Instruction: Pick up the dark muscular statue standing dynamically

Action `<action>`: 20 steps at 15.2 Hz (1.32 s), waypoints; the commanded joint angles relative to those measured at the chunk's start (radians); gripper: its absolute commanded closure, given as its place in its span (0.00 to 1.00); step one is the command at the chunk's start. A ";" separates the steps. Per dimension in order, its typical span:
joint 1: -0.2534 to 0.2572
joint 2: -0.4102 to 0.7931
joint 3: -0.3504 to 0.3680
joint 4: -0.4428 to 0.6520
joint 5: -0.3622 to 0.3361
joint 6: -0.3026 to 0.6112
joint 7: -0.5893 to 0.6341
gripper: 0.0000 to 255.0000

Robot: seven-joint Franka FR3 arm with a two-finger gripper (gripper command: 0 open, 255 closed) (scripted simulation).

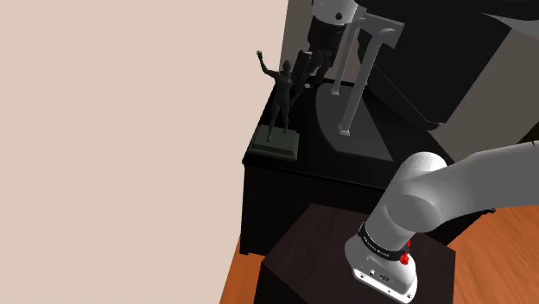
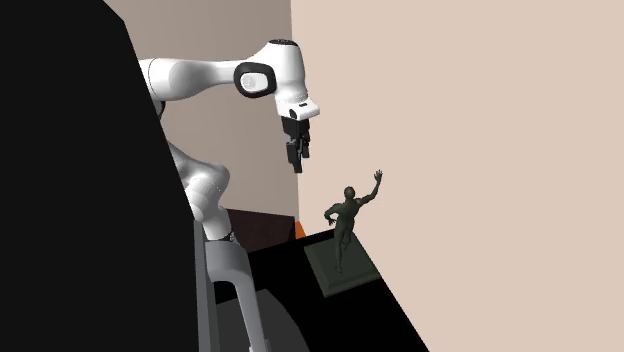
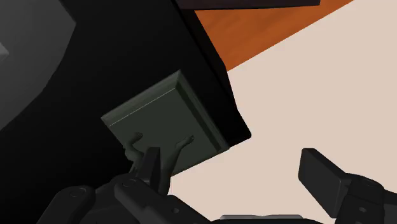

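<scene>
Dark green-grey muscular statue (image 2: pixel 345 222), upright at black cabinet's (image 1: pixel 268 186) corner, sitting below and a bit sideways from spread-open, empty black gripper (image 2: pixel 297 160).

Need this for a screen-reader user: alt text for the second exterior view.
A dark statue, one arm raised, stands on a square base on a black tabletop. The white arm's claw hangs above it, toward the view's left, apart.
</scene>
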 commanded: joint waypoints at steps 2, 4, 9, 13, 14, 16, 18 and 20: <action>-0.001 0.037 -0.022 0.032 -0.003 -0.003 -0.031 0.00; -0.002 0.113 -0.066 0.102 -0.006 -0.011 -0.093 0.00; 0.001 0.319 -0.164 0.307 0.008 -0.053 -0.247 0.00; 0.000 0.503 -0.232 0.508 0.044 -0.112 -0.372 0.00; -0.003 0.553 -0.248 0.564 0.056 -0.131 -0.403 0.00; -0.008 0.630 -0.269 0.655 0.078 -0.164 -0.450 0.00; -0.009 0.620 -0.268 0.616 0.076 -0.135 -0.450 0.00; -0.009 0.611 -0.267 0.579 0.075 -0.106 -0.450 0.00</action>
